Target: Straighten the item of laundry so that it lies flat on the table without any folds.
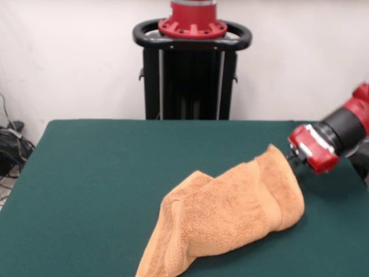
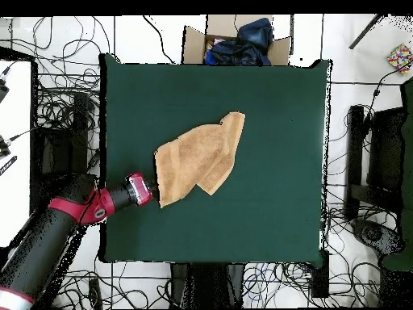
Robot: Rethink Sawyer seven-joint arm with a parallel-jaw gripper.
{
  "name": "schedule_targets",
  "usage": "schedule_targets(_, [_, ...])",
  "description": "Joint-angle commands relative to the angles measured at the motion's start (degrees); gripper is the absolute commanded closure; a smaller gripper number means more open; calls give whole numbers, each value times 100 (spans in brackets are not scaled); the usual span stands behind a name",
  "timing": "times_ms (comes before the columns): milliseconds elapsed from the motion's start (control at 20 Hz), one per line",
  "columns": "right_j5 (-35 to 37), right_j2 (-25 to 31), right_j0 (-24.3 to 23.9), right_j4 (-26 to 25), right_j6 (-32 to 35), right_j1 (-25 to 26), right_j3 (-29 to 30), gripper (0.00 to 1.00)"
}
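The orange-tan towel lies crumpled and folded over itself on the dark green table, right of centre and running out of the front picture's bottom. In the overhead view the towel sits left of the table's middle, running diagonally. My gripper comes in from the right, at the towel's raised right end, touching or nearly touching it. In the overhead view the gripper is at the towel's lower left corner. Whether it holds the cloth does not show.
The black pedestal stands at the table's far side. In the overhead view a cardboard box with dark cloth sits beyond the table's top edge. Cables lie on the floor around the table.
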Motion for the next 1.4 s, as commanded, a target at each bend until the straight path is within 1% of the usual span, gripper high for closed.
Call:
schedule_targets(50, [232,1129,267,-315,-1497,-1420,1466,100])
schedule_targets(150, [364,1114,365,-459,-1564,-1638,1609,100])
schedule_targets(250, [413,1091,460,-556,-1491,-1717,1678,100])
schedule_targets(550, [880,1158,584,-604,-1293,-1695,1551,100])
schedule_targets(750, [1043,1156,654,-725,-1251,-1768,1549,100])
schedule_targets(850, [1072,1156,672,-750,-1143,-1707,1490,100])
schedule_targets(1100, [1438,1092,792,-728,-944,-1626,1343,100])
schedule_targets(1200, [1306,942,894,-752,-641,-1506,1253,100])
schedule_targets(1300, [1213,907,935,-841,-613,-1438,1188,100])
schedule_targets(1350, [1184,922,933,-850,-598,-1430,1177,0])
schedule_targets(1400, [1127,923,953,-871,-592,-1431,1174,0])
